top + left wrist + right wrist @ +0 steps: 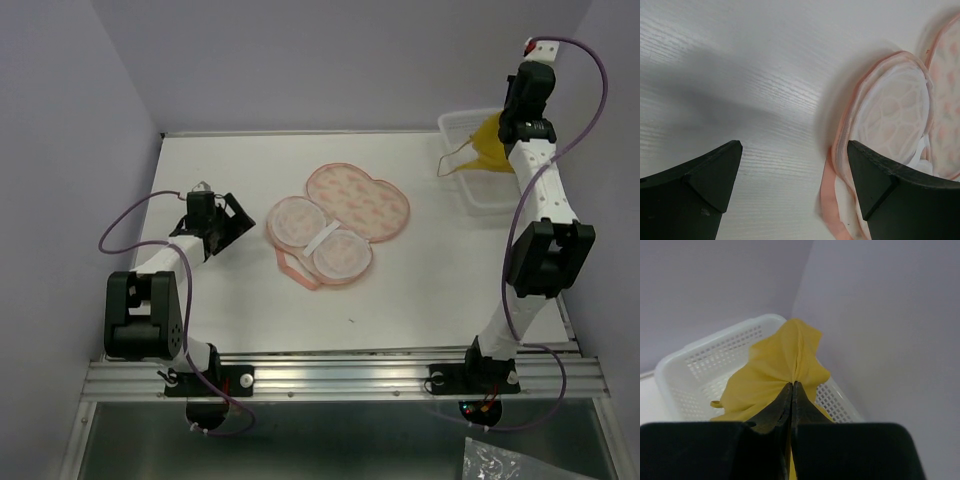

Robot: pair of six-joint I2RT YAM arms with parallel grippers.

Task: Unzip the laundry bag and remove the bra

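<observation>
The pink laundry bag (355, 203) lies unzipped and spread open in the middle of the table, its pale mesh inner faces (317, 238) turned up; its near edge shows in the left wrist view (892, 107). My right gripper (497, 137) is shut on the mustard-yellow bra (487, 150) and holds it above the white basket (462, 128); in the right wrist view the bra (777, 367) hangs from the closed fingertips (792, 386). My left gripper (232, 224) is open and empty, low over the table just left of the bag (792, 150).
The white lattice basket (700, 357) stands at the table's back right corner against the purple walls. A thin bra strap (448, 160) dangles over the basket's left rim. A loose pink zip trim (827, 200) curls on the table by the left gripper.
</observation>
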